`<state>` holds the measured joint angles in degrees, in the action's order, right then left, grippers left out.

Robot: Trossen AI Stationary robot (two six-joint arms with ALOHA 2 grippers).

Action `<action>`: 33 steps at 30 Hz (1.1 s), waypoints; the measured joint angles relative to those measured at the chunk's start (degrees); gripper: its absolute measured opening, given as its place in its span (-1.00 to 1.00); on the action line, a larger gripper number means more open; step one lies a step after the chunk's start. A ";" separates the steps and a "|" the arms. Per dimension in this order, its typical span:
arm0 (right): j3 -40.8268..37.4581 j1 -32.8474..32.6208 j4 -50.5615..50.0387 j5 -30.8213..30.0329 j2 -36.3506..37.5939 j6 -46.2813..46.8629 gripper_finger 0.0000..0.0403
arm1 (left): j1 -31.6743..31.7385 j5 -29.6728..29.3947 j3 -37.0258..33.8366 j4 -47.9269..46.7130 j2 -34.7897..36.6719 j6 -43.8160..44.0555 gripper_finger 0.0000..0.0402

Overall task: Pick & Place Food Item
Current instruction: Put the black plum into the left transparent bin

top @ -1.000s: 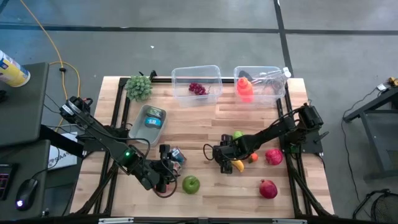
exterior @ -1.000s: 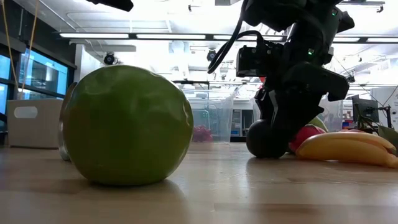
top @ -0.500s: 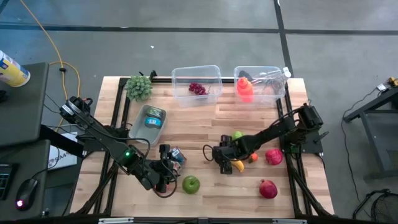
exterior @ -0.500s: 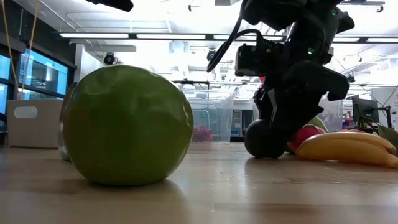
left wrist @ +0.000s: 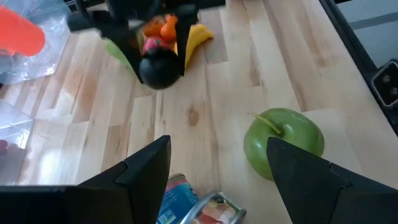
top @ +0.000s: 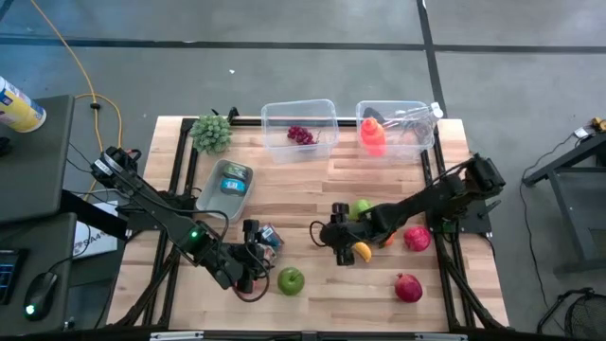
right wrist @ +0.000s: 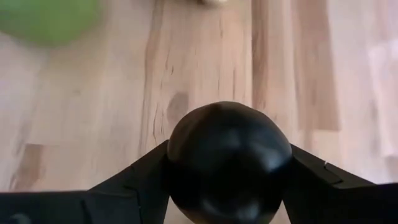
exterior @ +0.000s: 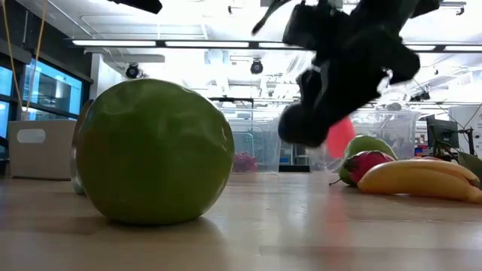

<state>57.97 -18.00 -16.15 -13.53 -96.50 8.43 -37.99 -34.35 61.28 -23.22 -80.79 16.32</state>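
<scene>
- The right gripper (right wrist: pixel 225 163), jaws clamped on a dark round fruit, probably a plum (right wrist: pixel 227 160), has lifted off the table (top: pixel 312 185); half a second ago the fruit sat on the wood beside the banana (exterior: pixel 418 181).
- The plum now hangs clear of the boards, pinched between the jaws.
- Pick looks done; carrying to a clear bin (top: pixel 299 130) is likely next.
- The left gripper (left wrist: pixel 214 165) waits unchanged, jaws wide and empty, a green apple (left wrist: pixel 283 143) just beyond them.
</scene>
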 joint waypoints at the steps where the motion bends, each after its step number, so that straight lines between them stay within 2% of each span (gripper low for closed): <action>1: -0.02 0.02 -0.25 -0.13 1.43 -1.13 0.11 | 0.20 -0.02 0.00 -0.04 0.00 -0.02 0.27; 8: 0.05 3.60 1.41 -1.99 11.14 -8.66 0.11 | 2.20 -0.04 0.00 -0.30 0.02 -5.01 0.27; 17: 0.05 13.92 7.49 0.52 18.78 -11.28 0.11 | 6.27 0.00 0.00 -1.29 0.02 -7.75 0.27; 20: 1.79 18.52 11.85 3.64 18.56 -10.64 0.11 | 7.61 0.00 0.00 -1.29 0.02 -7.50 0.27; 23: 7.40 22.68 11.76 6.77 15.68 -8.45 0.11 | 8.40 0.05 0.00 -1.28 0.02 -5.43 0.27; 28: 16.21 29.35 9.63 7.98 10.15 -5.27 0.11 | 8.65 0.09 0.00 -1.22 0.02 -4.00 0.27; 33: 20.61 36.07 7.16 13.52 4.39 -3.35 0.11 | 8.65 0.09 0.00 -1.18 0.02 -2.72 0.27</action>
<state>78.59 18.07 -8.99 0.00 -92.11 5.08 -29.34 -34.26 61.28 -24.40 -80.77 13.59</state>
